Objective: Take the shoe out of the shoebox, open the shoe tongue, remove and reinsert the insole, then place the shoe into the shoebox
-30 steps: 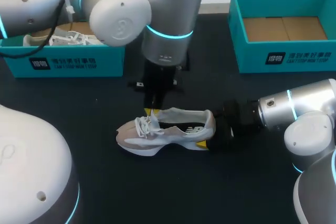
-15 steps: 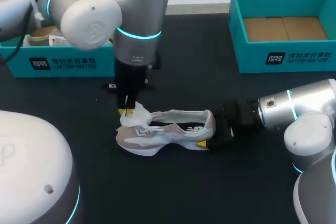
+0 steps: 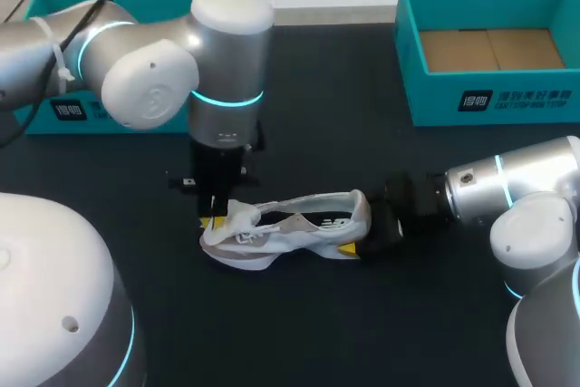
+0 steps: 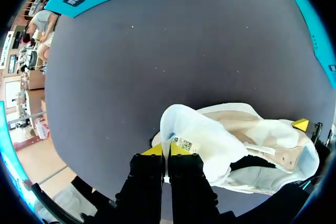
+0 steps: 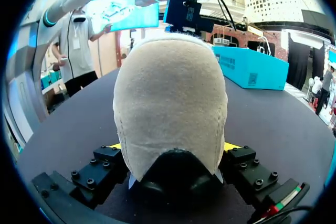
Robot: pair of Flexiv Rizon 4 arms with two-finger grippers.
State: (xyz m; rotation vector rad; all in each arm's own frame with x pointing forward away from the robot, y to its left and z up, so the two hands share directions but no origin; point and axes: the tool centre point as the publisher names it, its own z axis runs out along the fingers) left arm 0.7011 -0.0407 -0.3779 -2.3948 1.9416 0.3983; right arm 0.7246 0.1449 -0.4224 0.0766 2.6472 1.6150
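Observation:
A grey and white shoe point(image 3: 304, 228) lies on its sole on the black table, toe to the left. My left gripper point(image 3: 214, 217) stands over the toe and is shut on the white shoe tongue point(image 3: 237, 216), which is drawn out toward the toe. In the left wrist view the tongue point(image 4: 197, 140) curls up from the shoe point(image 4: 262, 150) to the closed yellow tips of the left gripper point(image 4: 167, 150). My right gripper point(image 3: 370, 229) is at the heel. In the right wrist view the heel of the shoe point(image 5: 170, 103) fills the right gripper point(image 5: 173, 148), a finger pressed on each side.
A teal shoebox point(image 3: 489, 101) with a bare cardboard floor stands at the back right. A second teal box point(image 3: 54, 111) stands at the back left, partly hidden by my left arm. Black table lies free in front of the shoe.
My left gripper has moved left and slightly nearer, pulling the tongue out of the shoe toward the toe. The right arm and the shoe's heel have stayed put.

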